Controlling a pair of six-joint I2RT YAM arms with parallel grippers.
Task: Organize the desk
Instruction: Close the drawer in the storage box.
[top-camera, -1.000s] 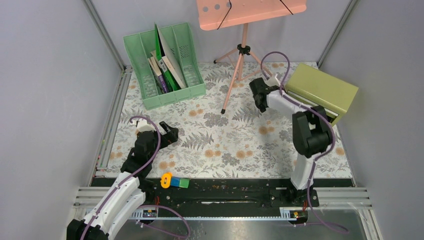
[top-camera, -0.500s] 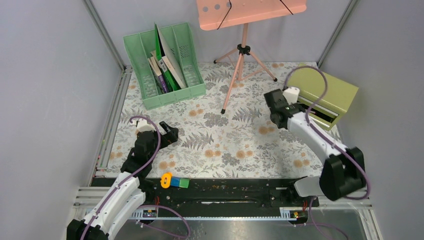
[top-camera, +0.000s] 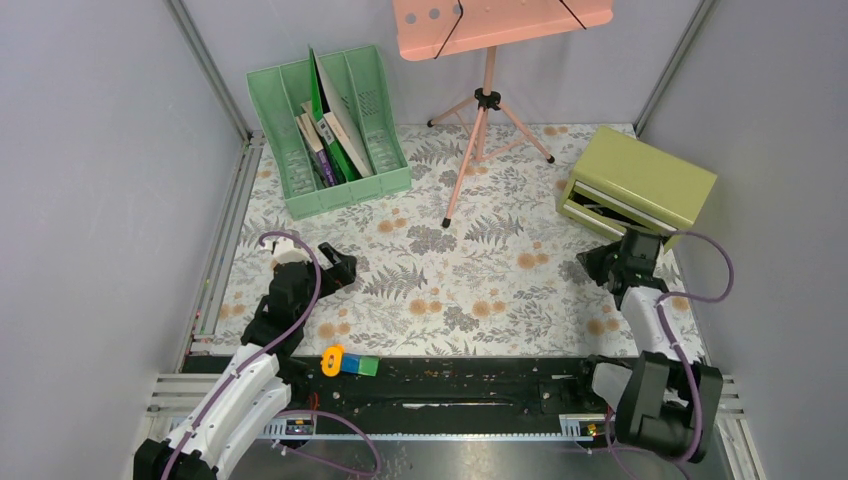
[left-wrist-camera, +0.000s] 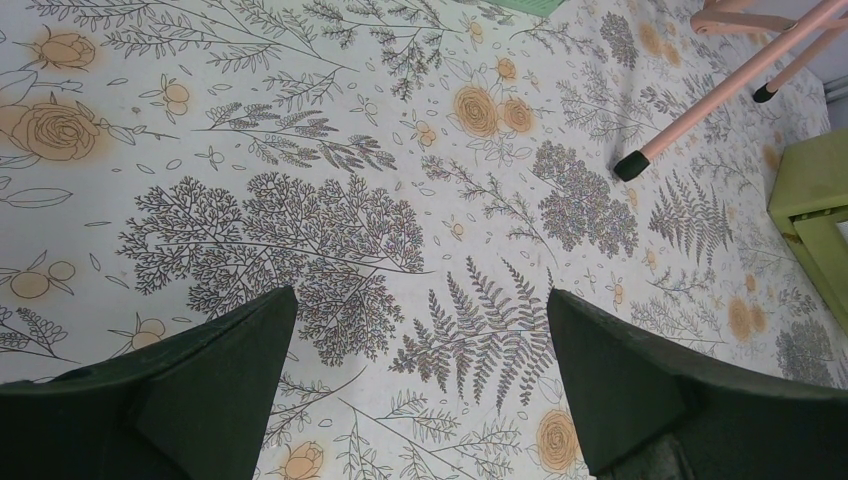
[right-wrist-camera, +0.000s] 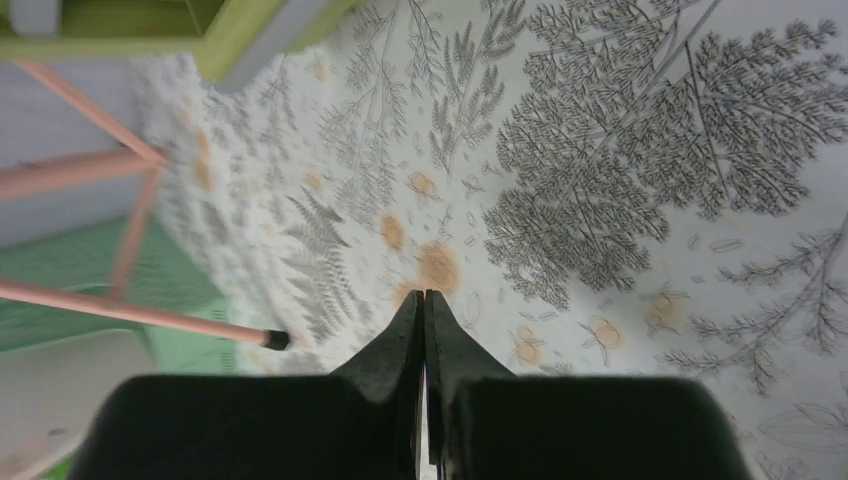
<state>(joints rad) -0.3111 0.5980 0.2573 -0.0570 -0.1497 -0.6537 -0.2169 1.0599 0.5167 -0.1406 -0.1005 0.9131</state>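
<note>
Plain grey walls (top-camera: 100, 200) close the room on three sides. The flat rectangular bench (top-camera: 450, 290), covered in pale cloth with grey ferns and orange flowers, lies between aluminium rails (top-camera: 225, 230). Being oblong, it has its long axis from left to right, and its edges run parallel to the walls. From the left: one black left tool (top-camera: 340, 268), fingers wide apart above the cloth; one green slotted plastic file rack (top-camera: 350, 190); one pink tripod music stand (top-camera: 487, 100); one olive-green drawer box (top-camera: 650, 175); one black right tool (right-wrist-camera: 423, 310), fingers pressed together, holding nothing.
</note>
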